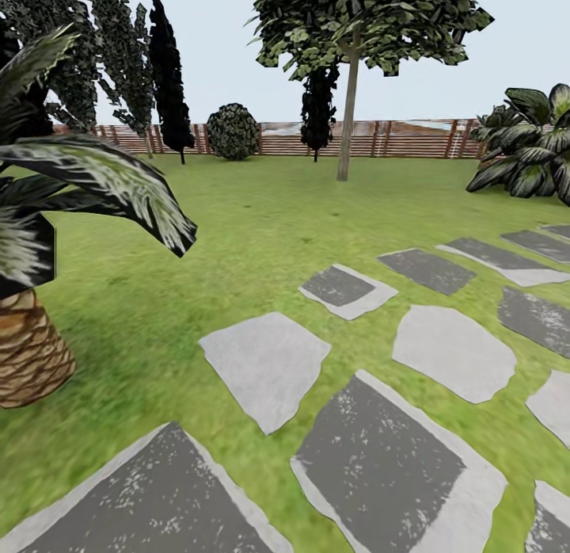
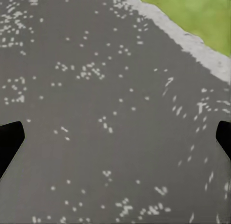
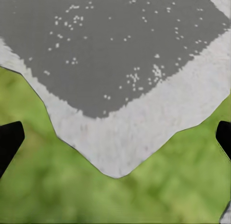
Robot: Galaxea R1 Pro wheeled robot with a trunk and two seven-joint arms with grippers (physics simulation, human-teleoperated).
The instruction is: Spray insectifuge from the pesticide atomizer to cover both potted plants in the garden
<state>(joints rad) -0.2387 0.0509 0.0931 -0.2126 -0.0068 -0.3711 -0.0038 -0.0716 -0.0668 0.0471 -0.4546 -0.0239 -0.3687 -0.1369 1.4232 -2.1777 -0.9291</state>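
Note:
I am in the garden, on a green lawn (image 1: 237, 244) crossed by grey stepping stones (image 1: 265, 367). The pesticide atomizer and the potted plants are out of view. My left gripper (image 2: 115, 142) hangs open over a dark speckled stone (image 2: 96, 98), its black fingertips (image 2: 9, 142) wide apart with nothing between them. My right gripper (image 3: 115, 142) is open too, over the pale pointed corner of a stone (image 3: 125, 137) where it meets the grass (image 3: 57, 190).
A palm trunk (image 1: 28, 351) with drooping fronds (image 1: 103, 181) stands close at the left. A large broad-leaved shrub (image 1: 530, 153) is at the right. A thin tree (image 1: 347, 117), a round bush (image 1: 233, 131) and dark cypresses stand before the brown slatted fence (image 1: 396, 139).

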